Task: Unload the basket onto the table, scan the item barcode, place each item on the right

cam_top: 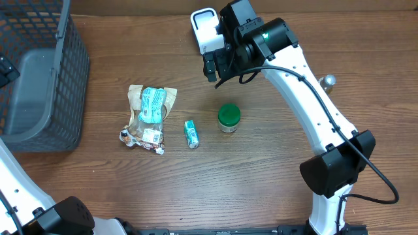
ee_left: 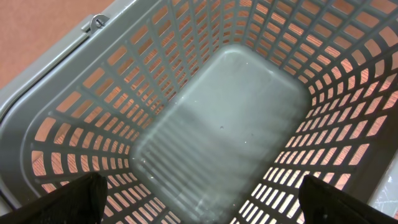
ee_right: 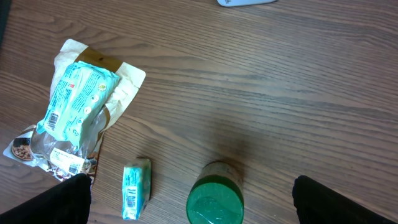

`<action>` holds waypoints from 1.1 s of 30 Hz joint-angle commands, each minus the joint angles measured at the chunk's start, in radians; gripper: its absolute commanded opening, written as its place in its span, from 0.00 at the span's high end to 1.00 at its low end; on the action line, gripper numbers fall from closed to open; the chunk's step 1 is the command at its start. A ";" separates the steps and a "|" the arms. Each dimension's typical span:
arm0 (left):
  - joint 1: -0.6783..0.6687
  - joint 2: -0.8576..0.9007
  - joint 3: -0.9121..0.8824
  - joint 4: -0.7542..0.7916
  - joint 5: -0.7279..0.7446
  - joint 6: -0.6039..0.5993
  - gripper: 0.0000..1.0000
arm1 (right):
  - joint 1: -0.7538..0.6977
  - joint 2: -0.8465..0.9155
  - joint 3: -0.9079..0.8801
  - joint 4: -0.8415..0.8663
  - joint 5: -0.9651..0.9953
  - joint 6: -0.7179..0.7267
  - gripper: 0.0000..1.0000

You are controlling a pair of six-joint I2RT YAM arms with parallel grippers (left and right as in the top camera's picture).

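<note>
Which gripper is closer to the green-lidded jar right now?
Right. The right gripper hovers just beyond the green-lidded jar, near the white scanner; the left gripper hangs over the basket, far off to the side.

From overhead, the mesh basket (cam_top: pixel 46 85) ran off the top and left edges, and the left arm (cam_top: pixel 12 186) showed only in pieces along that side. The right arm (cam_top: pixel 294 72) covered part of the white scanner (cam_top: pixel 204 26). A small silvery object (cam_top: pixel 328 81) was too small to identify. Print on the snack bag (cam_top: pixel 150 117) and the teal packet (cam_top: pixel 191 133) could not be read.

In the wrist views, the left pincer (ee_left: pixel 202 179) and right pincer (ee_right: pixel 191 180) appeared only as dark fingers (ee_left: pixel 68 202) cut off at the lower corners. The basket floor (ee_left: pixel 217 137) was blurred. The bottom edge clipped the green-lidded jar (ee_right: pixel 215 199), and the scanner was a mere sliver at the top.
</note>
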 commanded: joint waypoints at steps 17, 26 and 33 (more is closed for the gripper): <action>-0.001 0.007 0.018 0.001 0.008 0.019 0.01 | -0.003 -0.005 0.007 -0.167 -0.003 0.021 0.00; -0.001 0.007 0.018 0.001 0.009 0.019 0.01 | -0.003 -0.005 -0.084 -0.200 0.002 0.099 0.00; -0.001 0.007 0.018 0.001 0.009 0.019 0.01 | -0.002 -0.005 -0.248 -0.085 0.002 0.234 0.00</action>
